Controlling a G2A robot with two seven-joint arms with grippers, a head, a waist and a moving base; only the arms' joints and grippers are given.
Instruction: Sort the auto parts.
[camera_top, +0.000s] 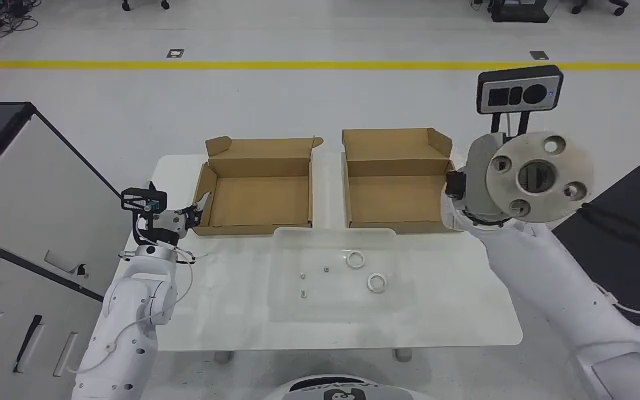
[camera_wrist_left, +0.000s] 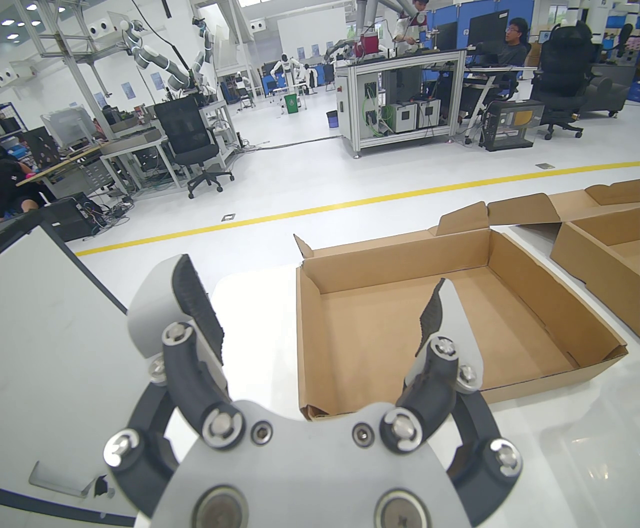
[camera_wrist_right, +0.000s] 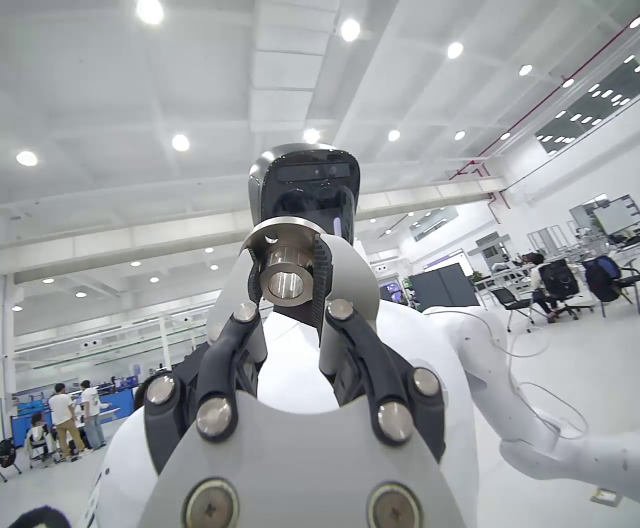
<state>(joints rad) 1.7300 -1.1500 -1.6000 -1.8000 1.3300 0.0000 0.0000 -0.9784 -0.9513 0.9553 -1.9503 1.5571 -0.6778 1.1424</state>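
Observation:
My right gripper (camera_wrist_right: 289, 285) is shut on a metal flanged hub (camera_wrist_right: 282, 280), gripping its round neck and holding it up toward the head. From above, the hub's round flange (camera_top: 540, 177) with several holes hangs high over the table's right side, beside the right cardboard box (camera_top: 396, 180). My left gripper (camera_wrist_left: 320, 320) stands open with nothing between its fingers, at the left edge of the left cardboard box (camera_wrist_left: 440, 320), seen from above at the table's left (camera_top: 190, 215). Two metal rings (camera_top: 353, 260) (camera_top: 377, 282) and small fasteners (camera_top: 303, 294) lie in a clear tray (camera_top: 290, 240).
The two open cardboard boxes (camera_top: 258, 185) stand side by side at the back of the white table (camera_top: 460, 310); the left one holds nothing. A grey cabinet (camera_top: 50, 200) stands close to the table's left side.

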